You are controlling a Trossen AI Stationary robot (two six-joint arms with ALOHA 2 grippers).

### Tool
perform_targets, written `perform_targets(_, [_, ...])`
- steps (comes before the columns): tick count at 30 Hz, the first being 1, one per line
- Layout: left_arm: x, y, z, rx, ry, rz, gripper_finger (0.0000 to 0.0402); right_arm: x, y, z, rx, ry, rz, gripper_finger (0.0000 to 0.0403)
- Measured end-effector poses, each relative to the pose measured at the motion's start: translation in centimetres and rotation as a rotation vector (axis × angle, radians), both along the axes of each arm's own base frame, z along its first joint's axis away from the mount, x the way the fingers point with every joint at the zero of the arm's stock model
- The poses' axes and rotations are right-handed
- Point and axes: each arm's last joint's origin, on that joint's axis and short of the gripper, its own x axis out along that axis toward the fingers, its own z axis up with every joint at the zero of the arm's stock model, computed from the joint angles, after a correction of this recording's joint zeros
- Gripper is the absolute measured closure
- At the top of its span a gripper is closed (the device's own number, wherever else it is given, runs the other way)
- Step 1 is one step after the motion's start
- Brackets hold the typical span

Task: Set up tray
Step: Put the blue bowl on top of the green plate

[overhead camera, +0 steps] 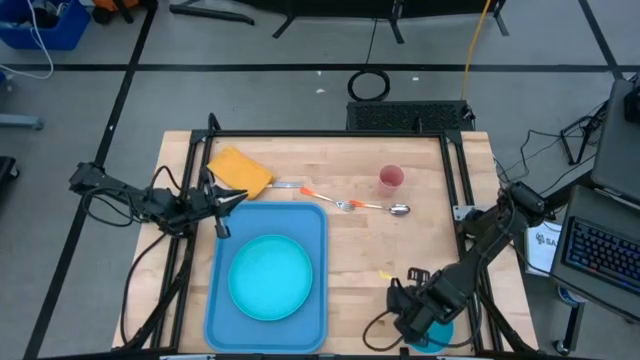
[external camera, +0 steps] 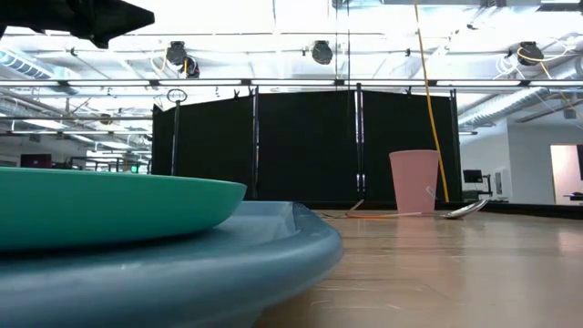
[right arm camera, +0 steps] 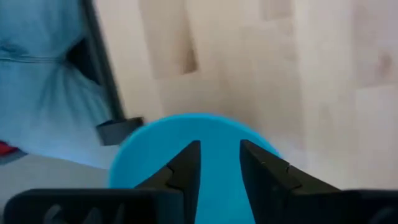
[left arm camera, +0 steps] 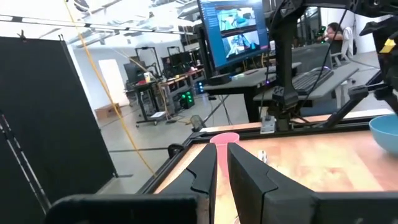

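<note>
The light-blue tray lies at the table's near left with a round turquoise plate resting flat in it; both fill the low view's left side, tray under plate. My left gripper hovers at the tray's far left corner, pointing level, fingers almost together with nothing between them. A small blue bowl sits at the table's near right edge. My right gripper stands over it, pointing down, fingers apart. My right gripper comes at the blue bowl from above, both fingers within its round outline and blue showing in the gap. Whether the fingers touch the bowl I cannot tell.
At the table's far side lie a yellow cloth, an orange-handled fork, a spoon and an upright pink cup. Bare wood lies between tray and bowl. A black frame borders the table.
</note>
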Motion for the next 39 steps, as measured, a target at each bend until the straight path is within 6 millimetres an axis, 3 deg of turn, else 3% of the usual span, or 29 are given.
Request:
perform_targets(4, [0.0, 0.0, -0.1, -0.013, 0.004, -0.002, 0.0357, -0.2, -0.4, -0.1, -0.050, 0.010, -0.010, 0.0303])
perform_targets(14, [0.0, 0.0, -0.3, -0.039, 0.016, -0.006, 0.0357, -0.8, -1.3, -3.0, -0.060, 0.096, -0.015, 0.0302])
perform_targets(39, [0.0, 0.0, -0.4, -0.050, 0.017, -0.008, 0.0357, -0.9, -1.3, -3.0, -0.045, 0.095, -0.026, 0.0303])
